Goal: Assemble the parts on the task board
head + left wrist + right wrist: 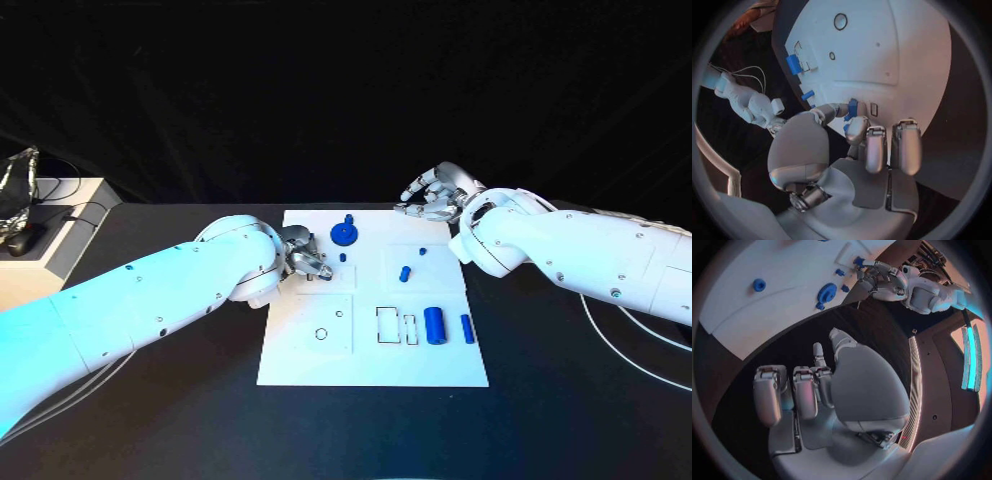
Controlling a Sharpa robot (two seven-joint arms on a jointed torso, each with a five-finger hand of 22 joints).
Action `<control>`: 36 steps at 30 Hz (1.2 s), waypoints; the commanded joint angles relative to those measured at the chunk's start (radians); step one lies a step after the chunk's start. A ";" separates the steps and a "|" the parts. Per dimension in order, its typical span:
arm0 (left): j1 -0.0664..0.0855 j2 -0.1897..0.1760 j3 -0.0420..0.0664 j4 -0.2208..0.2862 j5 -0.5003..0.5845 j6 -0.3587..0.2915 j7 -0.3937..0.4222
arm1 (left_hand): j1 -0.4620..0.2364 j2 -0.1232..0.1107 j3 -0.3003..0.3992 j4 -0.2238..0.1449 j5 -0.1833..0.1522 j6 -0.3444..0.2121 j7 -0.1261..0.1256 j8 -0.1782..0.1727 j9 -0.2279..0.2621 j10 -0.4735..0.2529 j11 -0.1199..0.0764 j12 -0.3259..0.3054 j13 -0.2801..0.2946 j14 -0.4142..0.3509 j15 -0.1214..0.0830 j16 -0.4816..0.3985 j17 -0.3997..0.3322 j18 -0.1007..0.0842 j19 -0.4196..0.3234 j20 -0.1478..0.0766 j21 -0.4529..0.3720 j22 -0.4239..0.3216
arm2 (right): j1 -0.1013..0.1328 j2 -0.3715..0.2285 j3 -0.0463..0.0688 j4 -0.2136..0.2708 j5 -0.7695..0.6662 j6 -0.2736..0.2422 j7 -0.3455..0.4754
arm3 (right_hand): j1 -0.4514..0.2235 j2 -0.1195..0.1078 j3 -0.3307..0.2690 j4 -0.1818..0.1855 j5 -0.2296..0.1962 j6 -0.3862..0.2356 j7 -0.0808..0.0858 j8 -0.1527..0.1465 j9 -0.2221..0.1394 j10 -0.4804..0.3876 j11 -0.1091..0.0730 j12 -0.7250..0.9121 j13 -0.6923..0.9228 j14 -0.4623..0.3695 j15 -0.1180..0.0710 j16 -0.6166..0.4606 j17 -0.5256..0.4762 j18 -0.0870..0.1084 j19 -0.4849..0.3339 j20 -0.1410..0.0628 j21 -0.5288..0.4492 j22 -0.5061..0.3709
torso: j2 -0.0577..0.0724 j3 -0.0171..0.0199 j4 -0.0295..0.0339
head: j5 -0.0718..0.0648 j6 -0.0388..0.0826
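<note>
I pinch a small blue part [852, 107] in my left hand [304, 256] low over the task board [433, 365], to seat it. My right hand [434, 195] waits empty, fingers loosely curled, beyond the board's far edge, leaving room

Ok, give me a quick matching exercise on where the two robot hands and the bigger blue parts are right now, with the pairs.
Things:
1. left robot hand
2. right robot hand
3. round blue part
4. large blue cylinder

Places or states:
A. over the black table, past the board's far edge, holding nothing
B. lying on the task board, toward its right edge, in the half nearer the robot
C. over the board, pinching a small blue part
D. on the board, close to its far edge

Pairs: 1-C, 2-A, 3-D, 4-B
</note>
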 commanded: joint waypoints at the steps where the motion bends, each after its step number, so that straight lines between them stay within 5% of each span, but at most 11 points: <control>1: -0.002 0.003 -0.001 -0.002 -0.006 0.031 -0.006 | 0.009 0.028 0.064 -0.077 -0.008 0.089 -0.076 0.004 0.210 0.017 -0.004 0.006 0.011 0.104 -0.006 0.003 0.263 -0.017 0.007 0.000 0.005 0.068 | -0.001 0.000 0.000 0.001 -0.010 0.004 0.007 | -0.006 0.000 0.004 -0.001 0.003 -0.007 0.003 0.004 0.001 0.053 -0.002 -0.003 0.210 0.088 -0.002 -0.006 0.193 -0.003 0.069 -0.001 -0.007 0.221 | 0.000 0.0006 -0.0004 | 0.002 0.000; 10: -0.002 0.007 -0.001 -0.005 0.004 0.041 -0.004 | -0.018 0.027 -0.038 -0.027 -0.015 0.106 -0.086 -0.007 0.204 0.025 -0.010 0.010 0.025 0.104 -0.011 0.003 0.263 -0.018 0.010 -0.004 0.003 0.069 | -0.001 -0.001 0.000 0.000 -0.010 0.006 0.005 | -0.007 0.000 0.004 -0.001 0.003 -0.007 0.003 0.004 0.002 0.052 -0.002 -0.004 0.209 0.088 -0.002 -0.006 0.192 -0.002 0.068 -0.001 -0.009 0.220 | 0.000 0.0009 -0.0005 | 0.002 0.001; 36: -0.002 0.022 0.004 -0.018 0.008 0.024 0.000 | -0.033 0.034 -0.113 0.029 -0.014 0.118 -0.090 -0.016 0.199 0.026 -0.013 0.009 0.031 0.104 -0.013 0.003 0.263 -0.018 0.011 -0.007 0.001 0.070 | -0.001 -0.001 0.000 -0.002 -0.012 0.007 0.003 | -0.008 0.000 0.005 -0.001 0.005 -0.007 0.003 0.004 0.003 0.052 -0.002 -0.004 0.209 0.087 -0.002 -0.007 0.190 -0.002 0.067 -0.001 -0.011 0.219 | 0.000 -0.0008 0.0000 | 0.002 0.004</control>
